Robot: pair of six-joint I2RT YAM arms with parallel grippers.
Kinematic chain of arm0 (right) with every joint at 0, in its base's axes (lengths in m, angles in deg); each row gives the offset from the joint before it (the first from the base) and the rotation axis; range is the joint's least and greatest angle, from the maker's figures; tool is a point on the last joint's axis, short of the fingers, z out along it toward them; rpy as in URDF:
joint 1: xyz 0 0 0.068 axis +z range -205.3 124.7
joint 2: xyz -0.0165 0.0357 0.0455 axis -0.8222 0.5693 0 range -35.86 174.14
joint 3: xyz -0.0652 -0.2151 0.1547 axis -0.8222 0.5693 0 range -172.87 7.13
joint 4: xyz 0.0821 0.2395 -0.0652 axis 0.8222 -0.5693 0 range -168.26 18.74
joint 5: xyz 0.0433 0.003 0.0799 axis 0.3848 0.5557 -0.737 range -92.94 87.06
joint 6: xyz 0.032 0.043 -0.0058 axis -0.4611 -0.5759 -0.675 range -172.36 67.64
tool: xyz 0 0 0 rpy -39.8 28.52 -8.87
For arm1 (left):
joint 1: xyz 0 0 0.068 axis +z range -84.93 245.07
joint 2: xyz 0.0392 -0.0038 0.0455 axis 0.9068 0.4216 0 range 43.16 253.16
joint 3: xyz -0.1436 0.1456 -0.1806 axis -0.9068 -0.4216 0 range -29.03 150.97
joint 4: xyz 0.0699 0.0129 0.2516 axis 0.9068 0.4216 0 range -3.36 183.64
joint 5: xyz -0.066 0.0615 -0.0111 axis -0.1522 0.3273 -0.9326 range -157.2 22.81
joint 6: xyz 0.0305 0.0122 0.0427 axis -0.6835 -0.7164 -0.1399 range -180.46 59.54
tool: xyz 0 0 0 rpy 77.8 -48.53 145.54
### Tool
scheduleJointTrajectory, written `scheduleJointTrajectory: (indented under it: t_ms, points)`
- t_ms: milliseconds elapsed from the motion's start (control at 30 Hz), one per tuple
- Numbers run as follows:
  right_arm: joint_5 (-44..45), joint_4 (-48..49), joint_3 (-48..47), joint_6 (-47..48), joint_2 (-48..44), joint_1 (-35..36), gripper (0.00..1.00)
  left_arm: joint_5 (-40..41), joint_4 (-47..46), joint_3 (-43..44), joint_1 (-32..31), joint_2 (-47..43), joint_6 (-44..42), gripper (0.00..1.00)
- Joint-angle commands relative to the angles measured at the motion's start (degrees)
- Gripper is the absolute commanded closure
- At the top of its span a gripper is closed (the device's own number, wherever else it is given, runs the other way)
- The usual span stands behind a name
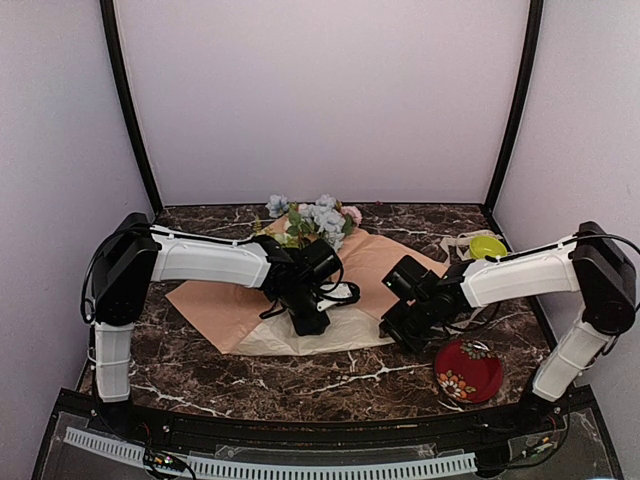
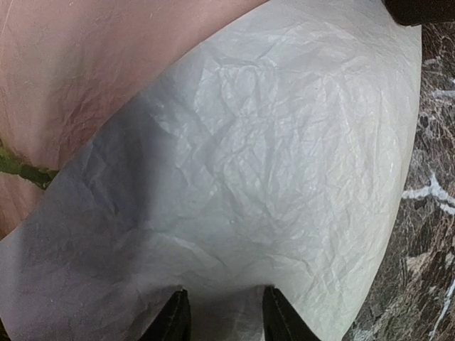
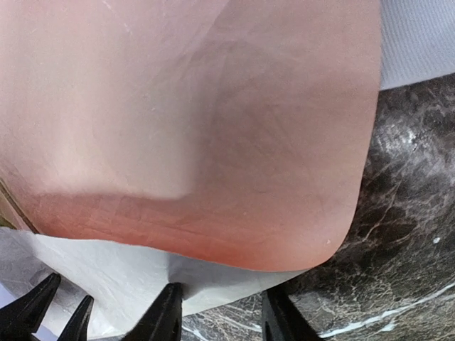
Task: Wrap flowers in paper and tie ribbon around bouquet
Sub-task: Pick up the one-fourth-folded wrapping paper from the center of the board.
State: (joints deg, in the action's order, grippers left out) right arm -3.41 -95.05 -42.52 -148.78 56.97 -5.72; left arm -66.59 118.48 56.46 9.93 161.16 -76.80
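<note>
The paper (image 1: 222, 300) lies spread peach side up, its front part folded over to show cream (image 2: 284, 142). The flowers (image 1: 318, 220) rest on its far edge, and a green stem (image 2: 21, 169) shows at the fold. My left gripper (image 1: 308, 322) is down on the cream fold, open (image 2: 226, 316), with the sheet running between its fingers. My right gripper (image 1: 397, 326) sits at the paper's right front corner, open (image 3: 220, 316), its left finger touching the cream edge (image 3: 106, 277) under the peach layer (image 3: 199, 128). The ribbon (image 1: 458, 245) lies loose at the back right.
A lime-green round thing (image 1: 488, 246) sits by the ribbon. A red patterned plate (image 1: 468, 370) lies at the front right, close to the right arm. Dark marble table (image 1: 330, 385) shows around the paper; flat walls close in the back and sides.
</note>
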Motion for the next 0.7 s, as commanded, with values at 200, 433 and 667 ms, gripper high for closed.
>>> scheduleJointTrajectory:
  t_ms: [200, 433, 667]
  points:
    - [2.5, -0.9, 0.2, 3.2, 0.9, -1.2, 0.98, 1.5, 0.4, 2.2, 0.1, -1.1, -0.6, 0.64]
    - [3.9, -1.7, 0.1, 5.3, 0.2, -1.1, 1.00, 5.0, 1.4, 7.3, -0.1, -1.0, 2.4, 0.62]
    - [9.8, -8.2, -5.8, 12.0, -0.2, 0.3, 1.00, 4.4, 3.8, 8.0, -0.2, 2.6, 3.4, 0.60]
